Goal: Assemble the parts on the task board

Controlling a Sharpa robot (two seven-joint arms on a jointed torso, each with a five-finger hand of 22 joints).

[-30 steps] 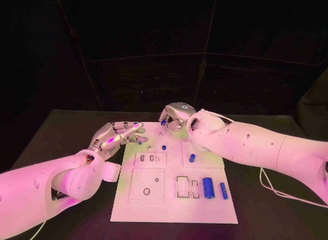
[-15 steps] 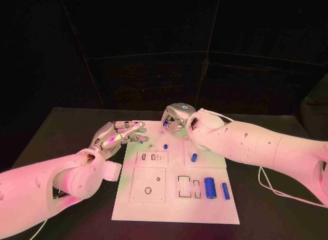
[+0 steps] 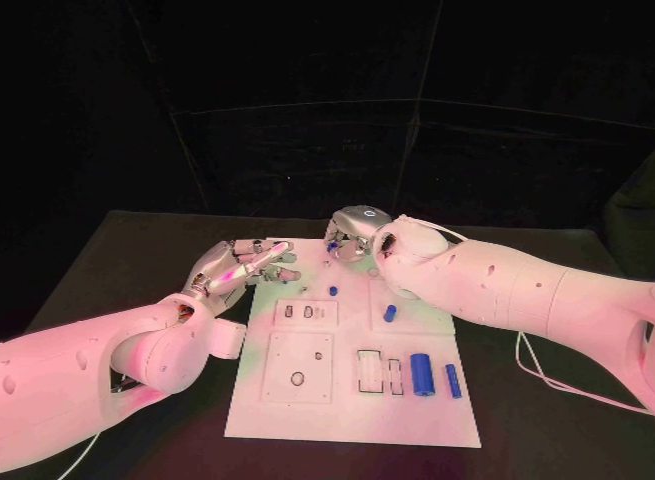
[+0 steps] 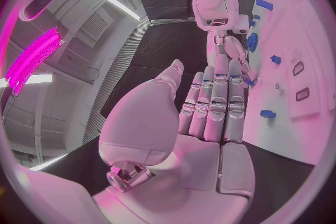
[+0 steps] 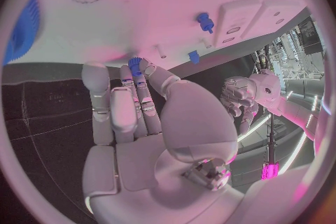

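Right hand (image 3: 352, 232) is down at the far end of the task board (image 3: 342, 410), and in the right wrist view its fingertips (image 5: 143, 65) are pinching a small blue part (image 5: 134, 63), with the rest of the fingers lying close together behind it. In the head view that same part is peeking out as a blue speck right at the hand's near side.

Left hand (image 3: 244, 265) is sitting at the board's far left corner, holding nothing, fingers stretched out straight and lying side by side in the left wrist view (image 4: 213, 103), thumb standing off a bit. Its fingertips are reaching over the board's edge, near a couple of tiny pieces there that are too small to make out.

On the board itself: a little blue peg (image 3: 333, 290) is standing just in front of the right hand, and another short blue piece (image 3: 389, 313) is lying a bit nearer, by the right forearm. Toward the near right there's a fat blue cylinder (image 3: 421, 375) lying flat, with a thinner blue rod (image 3: 453, 380) just beside it on the right, both lined up lengthwise. Left of the cylinder are two rectangular slots (image 3: 376, 372), and further left a raised square plate (image 3: 301, 368) with an oval hole
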